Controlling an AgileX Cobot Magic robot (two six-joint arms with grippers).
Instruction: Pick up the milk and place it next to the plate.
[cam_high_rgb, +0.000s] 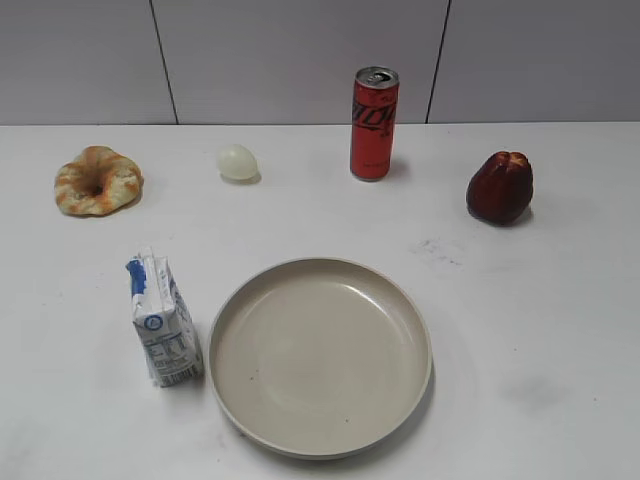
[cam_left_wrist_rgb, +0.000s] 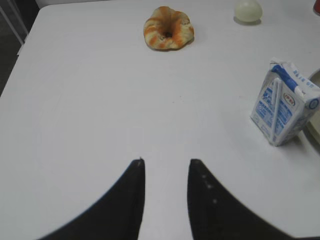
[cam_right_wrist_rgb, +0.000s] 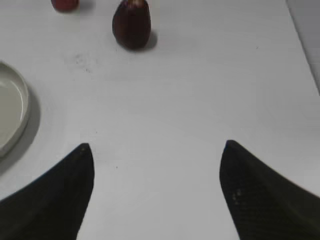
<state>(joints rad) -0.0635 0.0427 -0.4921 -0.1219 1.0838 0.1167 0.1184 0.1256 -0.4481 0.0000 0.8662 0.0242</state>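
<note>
The milk is seen upright just left of the plate, perhaps touching; the left gripper is held narrow, the right gripper wide, both empty.

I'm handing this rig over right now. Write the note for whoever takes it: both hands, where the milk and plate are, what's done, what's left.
Left hand: open, empty, low over bare table, with the milk ahead to its right.
Right hand: open wide, empty, over bare table right of the plate.
Milk: upright on the table, right beside the plate's left rim; whether they touch is unclear.
Plate: front centre, empty.
Done: the milk already stands next to the plate, and neither hand holds anything.
Left: probably nothing but confirming placement; keep both hands clear of the carton.
</note>
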